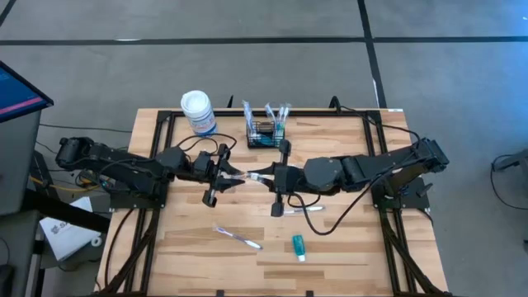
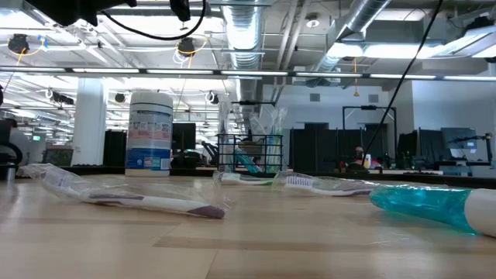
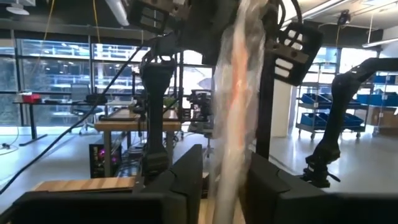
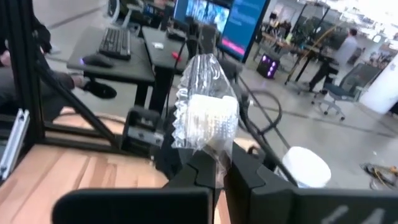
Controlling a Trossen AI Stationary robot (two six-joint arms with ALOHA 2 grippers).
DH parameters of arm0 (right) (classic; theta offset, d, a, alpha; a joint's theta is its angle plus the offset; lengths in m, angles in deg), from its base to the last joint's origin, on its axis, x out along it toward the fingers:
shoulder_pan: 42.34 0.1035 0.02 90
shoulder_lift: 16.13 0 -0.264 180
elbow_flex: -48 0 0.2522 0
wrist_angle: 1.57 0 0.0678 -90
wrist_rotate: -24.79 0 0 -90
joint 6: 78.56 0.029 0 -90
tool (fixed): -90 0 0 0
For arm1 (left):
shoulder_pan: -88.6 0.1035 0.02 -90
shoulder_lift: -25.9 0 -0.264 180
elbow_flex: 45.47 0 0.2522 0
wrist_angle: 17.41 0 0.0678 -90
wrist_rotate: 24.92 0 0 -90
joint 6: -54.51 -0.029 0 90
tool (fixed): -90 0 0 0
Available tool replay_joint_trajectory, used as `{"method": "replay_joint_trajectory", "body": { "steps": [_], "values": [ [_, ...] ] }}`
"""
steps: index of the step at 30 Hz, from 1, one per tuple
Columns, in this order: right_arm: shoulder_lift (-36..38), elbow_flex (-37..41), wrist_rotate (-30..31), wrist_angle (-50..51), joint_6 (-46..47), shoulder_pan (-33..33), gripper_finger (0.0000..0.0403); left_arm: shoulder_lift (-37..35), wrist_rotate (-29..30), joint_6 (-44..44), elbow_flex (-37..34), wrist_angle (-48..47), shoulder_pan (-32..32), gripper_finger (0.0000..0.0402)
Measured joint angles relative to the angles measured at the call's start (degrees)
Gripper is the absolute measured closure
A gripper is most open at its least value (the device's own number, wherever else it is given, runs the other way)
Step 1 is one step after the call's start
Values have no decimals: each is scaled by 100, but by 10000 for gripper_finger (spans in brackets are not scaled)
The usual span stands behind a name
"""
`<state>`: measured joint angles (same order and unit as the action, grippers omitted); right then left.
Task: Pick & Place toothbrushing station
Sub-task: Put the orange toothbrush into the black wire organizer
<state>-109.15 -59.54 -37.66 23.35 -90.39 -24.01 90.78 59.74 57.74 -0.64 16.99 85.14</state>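
Note:
A toothbrush in a clear wrapper (image 1: pixel 250 175) hangs in the air over the table's middle, between my two grippers. My right gripper (image 1: pixel 266 175) reaches in from the right and is shut on it. My left gripper (image 3: pixel 225 186) faces it from the left and is open. Its fingers stand on either side of the wrapper (image 3: pixel 233 112); I cannot tell whether they touch it. The toothbrushing station (image 1: pixel 266 134), a small black wire-mesh basket, stands on its base at the far middle, with wrapped brushes upright in it. My right gripper pinches the wrapped toothbrush between its two fingers just behind the white bristle head (image 4: pixel 208 152). The head (image 4: pixel 211 115) and the crinkled end of the wrapper stick out past the fingertips. The fingers come in about level from the table's right side. The brush is clear of the table.
A white-lidded canister (image 1: pixel 198 112) stands at the far left of the basket. Two more wrapped toothbrushes (image 1: pixel 239 238) (image 1: pixel 301 210) and a teal toothpaste tube (image 1: pixel 299 247) lie on the near half of the wooden table. Black frame rails run along the table's edges.

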Motion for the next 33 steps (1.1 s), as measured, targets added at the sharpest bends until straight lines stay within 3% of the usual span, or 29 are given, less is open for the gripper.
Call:
{"method": "replay_joint_trajectory", "body": {
  "steps": [16, 33],
  "values": [
    [234, 18, 63, 1330, 677, -573, 402, -2, 46, 16, 1, -320, 157, 277],
    [1092, 1525, -357, 1096, 1459, -1693, 403, -2, 23, 19, 1, -431, 151, 274]
  ]
}}
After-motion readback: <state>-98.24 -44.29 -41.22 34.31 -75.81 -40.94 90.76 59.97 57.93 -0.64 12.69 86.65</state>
